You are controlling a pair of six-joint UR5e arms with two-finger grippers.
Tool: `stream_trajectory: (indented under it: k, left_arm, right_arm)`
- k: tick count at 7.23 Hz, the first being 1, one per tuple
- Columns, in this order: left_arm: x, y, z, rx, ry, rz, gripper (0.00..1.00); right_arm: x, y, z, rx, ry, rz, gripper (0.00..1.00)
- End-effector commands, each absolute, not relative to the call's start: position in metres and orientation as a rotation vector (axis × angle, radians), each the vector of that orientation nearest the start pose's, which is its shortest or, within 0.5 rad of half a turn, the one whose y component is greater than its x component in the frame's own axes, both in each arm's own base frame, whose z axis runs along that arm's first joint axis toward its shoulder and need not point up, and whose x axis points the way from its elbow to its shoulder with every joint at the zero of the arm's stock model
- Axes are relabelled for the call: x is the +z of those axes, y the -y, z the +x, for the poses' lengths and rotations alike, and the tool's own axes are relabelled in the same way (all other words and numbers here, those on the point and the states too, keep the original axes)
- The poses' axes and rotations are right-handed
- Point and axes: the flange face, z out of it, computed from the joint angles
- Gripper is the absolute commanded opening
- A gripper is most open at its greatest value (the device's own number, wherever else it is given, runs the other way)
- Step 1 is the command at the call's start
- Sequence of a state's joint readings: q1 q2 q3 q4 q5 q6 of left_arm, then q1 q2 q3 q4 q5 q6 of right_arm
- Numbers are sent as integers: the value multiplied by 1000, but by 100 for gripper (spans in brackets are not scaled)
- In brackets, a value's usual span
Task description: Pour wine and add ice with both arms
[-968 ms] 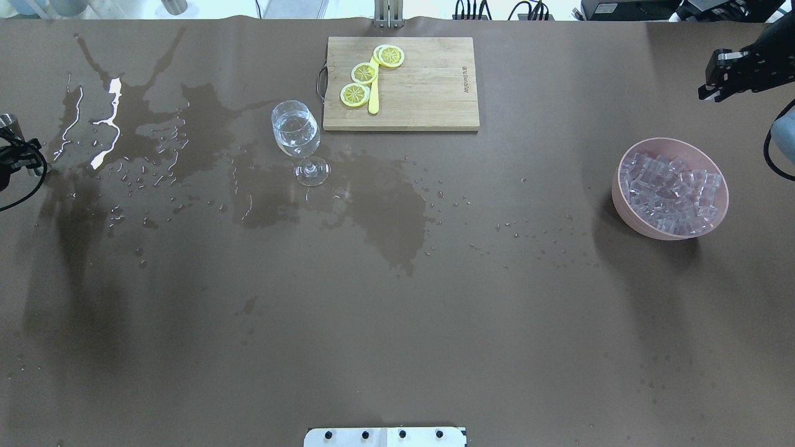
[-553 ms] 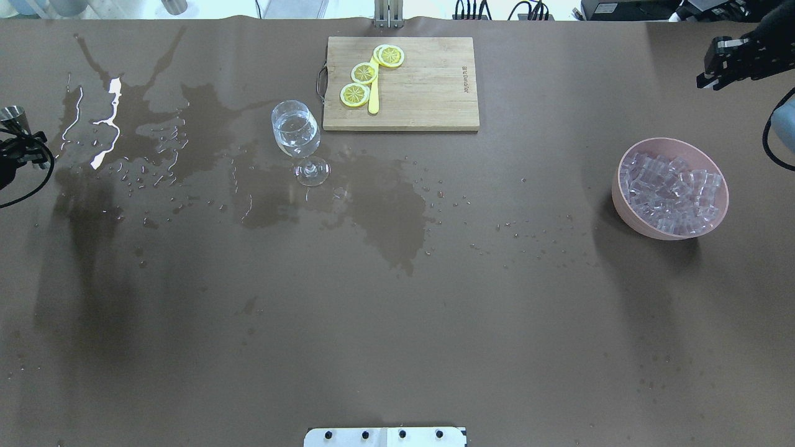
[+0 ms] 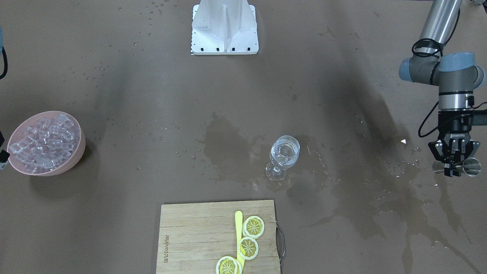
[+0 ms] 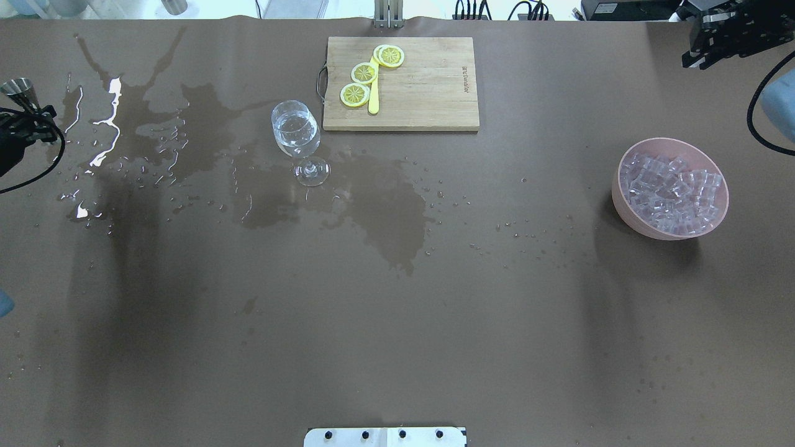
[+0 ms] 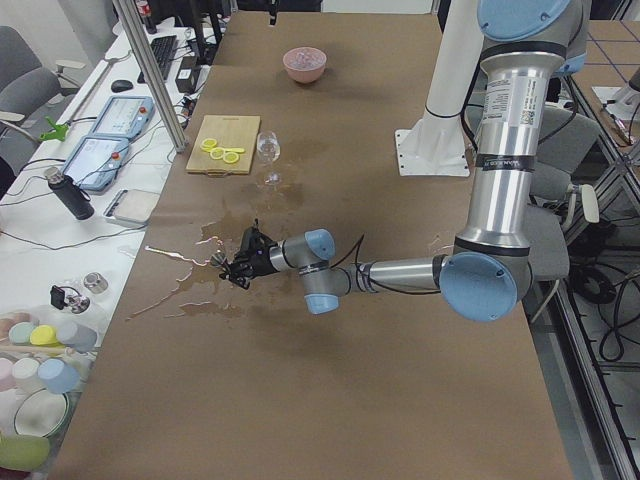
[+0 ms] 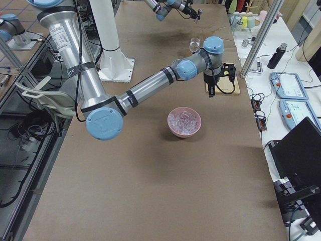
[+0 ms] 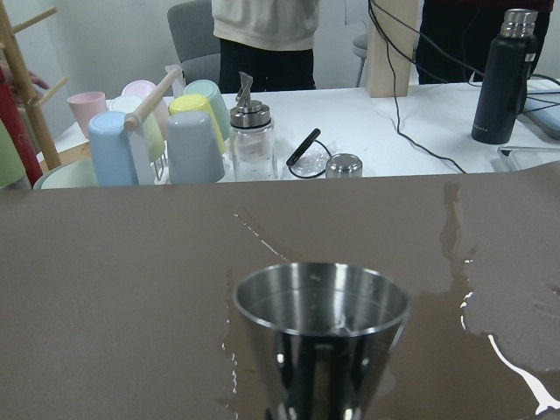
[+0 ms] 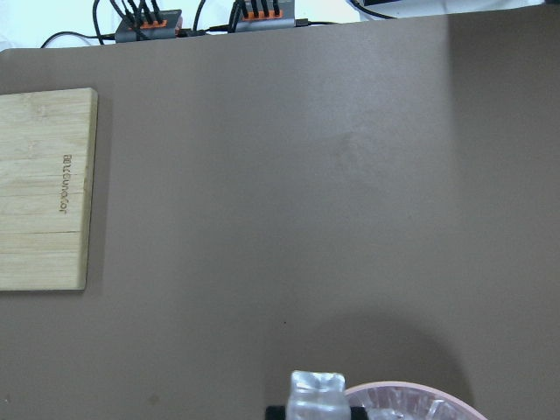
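Note:
A wine glass [image 4: 297, 135] stands left of centre with a small measure of clear wine [image 3: 284, 151] in it. My left gripper [image 4: 30, 115] is far left of it, shut on a steel jigger [image 4: 18, 89], which fills the left wrist view [image 7: 322, 328] and looks empty. A pink bowl [image 4: 617, 186] at the right is full of ice [image 4: 674, 191]. My right gripper [image 4: 692, 59] is beyond the bowl at the far right corner, shut on one ice cube [image 8: 317, 392].
A bamboo cutting board [image 4: 422, 87] with lemon slices [image 4: 364, 73] and a yellow knife lies just behind the glass. Wet stains and drops spread over the brown tabletop around the glass and to its left. The white arm base [image 3: 224, 28] stands at the near edge.
My left gripper has moved toward the far edge with the jigger. My right gripper has moved farther back and a little inward, away from the bowl. Glass and bowl have not moved.

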State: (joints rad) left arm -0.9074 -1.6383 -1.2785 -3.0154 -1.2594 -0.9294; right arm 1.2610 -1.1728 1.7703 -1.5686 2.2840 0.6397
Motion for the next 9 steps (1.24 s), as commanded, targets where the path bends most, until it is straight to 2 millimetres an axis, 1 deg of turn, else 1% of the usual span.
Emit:
stream_trajectory:
  k: [1,2,3,4,5,6,7,8,9]
  left_arm:
    - [590,521,185,-476,-640,1111,21]
    - [556,516,177,-495,-597,1117,21]
    - [519,497,163,-487,-561,1086,22]
    - [485,489,157,-484,-548,1075,22]
    - [474,490,170,-464,-546,1063,22]
    - [447,498,209,-355,-538,1077,22]
    - [411,511,246,-279,-528,1086,22]
    - [369,517,294,-254,-481,1095,22]
    - [333,514,329,-233,-449,1105,22]
  right_arm:
    - [327,608,-137,33,851,236,0]
    - [335,610,-131,-17,837,254,0]
    - [338,611,-122,-10,832,259,0]
    - [338,612,-123,-9,831,256,0]
    - [326,612,-125,-8,826,245,0]
    - [316,611,-126,-12,827,252,0]
    - [300,614,-129,-20,832,268,0]
    - [284,618,-134,-21,822,279,0]
    - [265,617,-150,-41,825,300,0]
